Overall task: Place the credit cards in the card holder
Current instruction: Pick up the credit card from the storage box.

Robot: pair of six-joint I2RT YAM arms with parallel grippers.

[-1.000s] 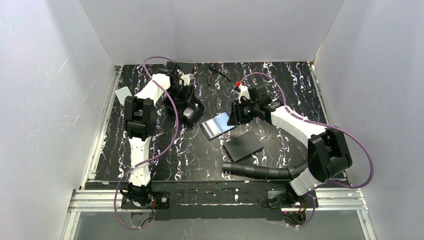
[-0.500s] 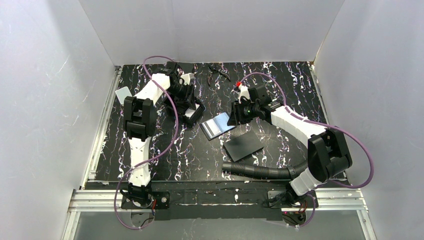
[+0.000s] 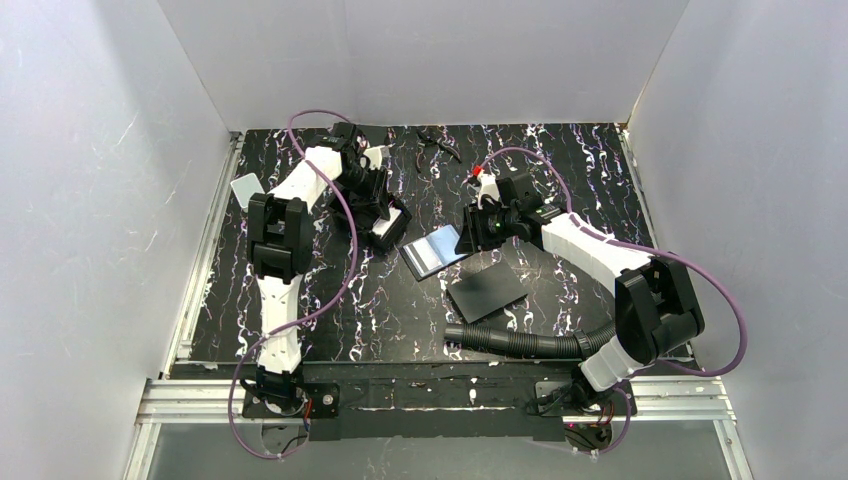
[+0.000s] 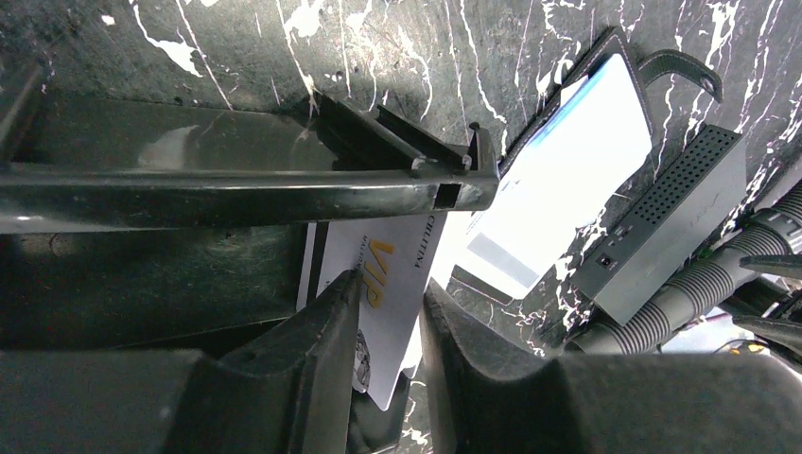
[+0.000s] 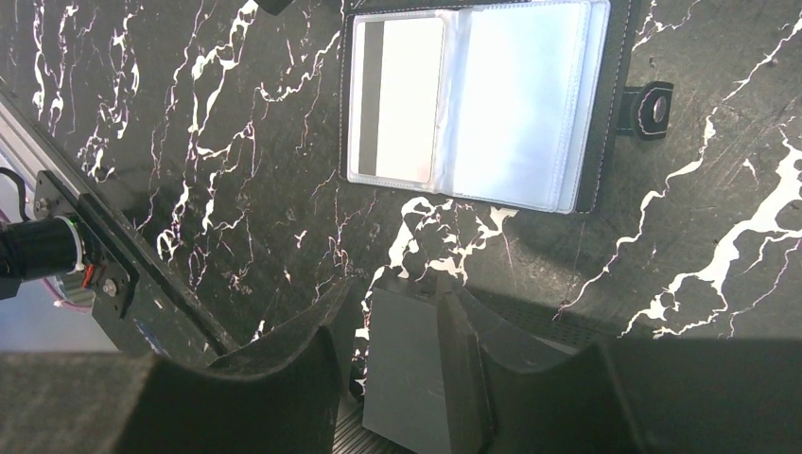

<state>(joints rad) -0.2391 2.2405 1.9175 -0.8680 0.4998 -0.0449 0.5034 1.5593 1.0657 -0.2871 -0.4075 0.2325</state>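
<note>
One credit card (image 5: 395, 99) lies sleeved in the open card holder (image 5: 520, 95), long axis along its spine. Left gripper (image 4: 391, 284) clamps a VIP card (image 4: 416, 246); right gripper (image 5: 402, 303) is partly open.

1. Tabletop (image 3: 380, 300): black, with white marble veining.
2. Middle: card holder (image 3: 435, 250) lies open, clear sleeves up, with one card (image 5: 402, 99) in a sleeve.
3. Matte black box (image 3: 487, 291) lies flat just beside the holder's near corner.
4. Corrugated black hose (image 3: 515, 343) lies along the front, near the box.
5. Pale credit card (image 3: 245, 188) lies at the left edge, well apart.
6. Small black tool (image 3: 437, 143) lies at the back; kind unclear.
</note>
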